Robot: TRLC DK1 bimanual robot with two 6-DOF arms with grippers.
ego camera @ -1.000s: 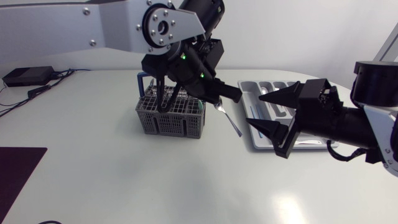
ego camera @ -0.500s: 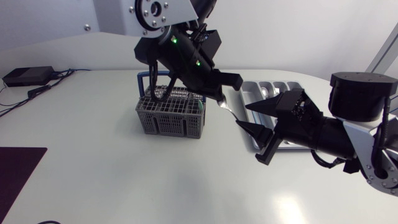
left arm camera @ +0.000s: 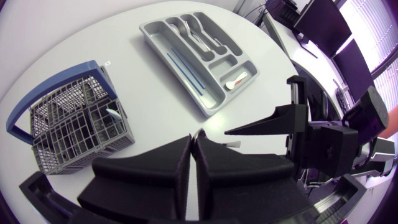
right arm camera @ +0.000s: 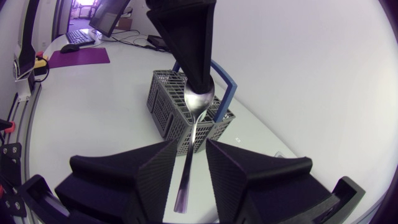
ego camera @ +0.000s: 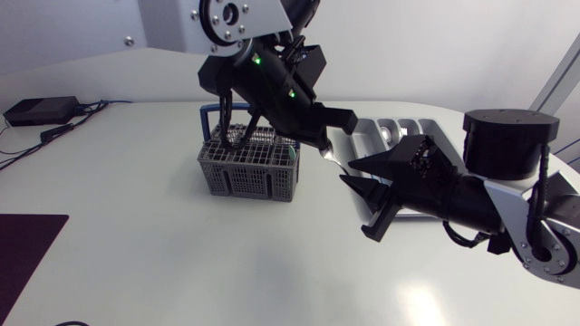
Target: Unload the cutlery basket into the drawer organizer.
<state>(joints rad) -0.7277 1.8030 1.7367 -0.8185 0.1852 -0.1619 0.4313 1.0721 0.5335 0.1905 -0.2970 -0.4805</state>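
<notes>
A grey wire cutlery basket [ego camera: 249, 167] with a blue handle stands mid-table. To its right, my left gripper [ego camera: 322, 145] hangs shut on the bowl of a metal spoon [ego camera: 333, 161], whose handle slants down toward my right arm. In the right wrist view the spoon [right arm camera: 193, 137] hangs from the left gripper [right arm camera: 198, 84], in front of the basket [right arm camera: 186, 118]. Its handle runs between the fingers of my right gripper [right arm camera: 191, 144]. A narrow gap shows on each side, so the right gripper is open. The grey drawer organizer [ego camera: 399, 127] lies behind my right arm.
The organizer [left arm camera: 199, 56] holds several pieces of cutlery, a blue strip and a small red-and-white item. The basket [left arm camera: 74, 124] still has items in it. A black box with cables [ego camera: 41, 110] sits at the far left. A dark mat [ego camera: 27, 244] lies at the near left edge.
My right gripper has moved left to the spoon's handle and its fingers have narrowed around it. My left gripper lifted the spoon slightly and kept its hold.
</notes>
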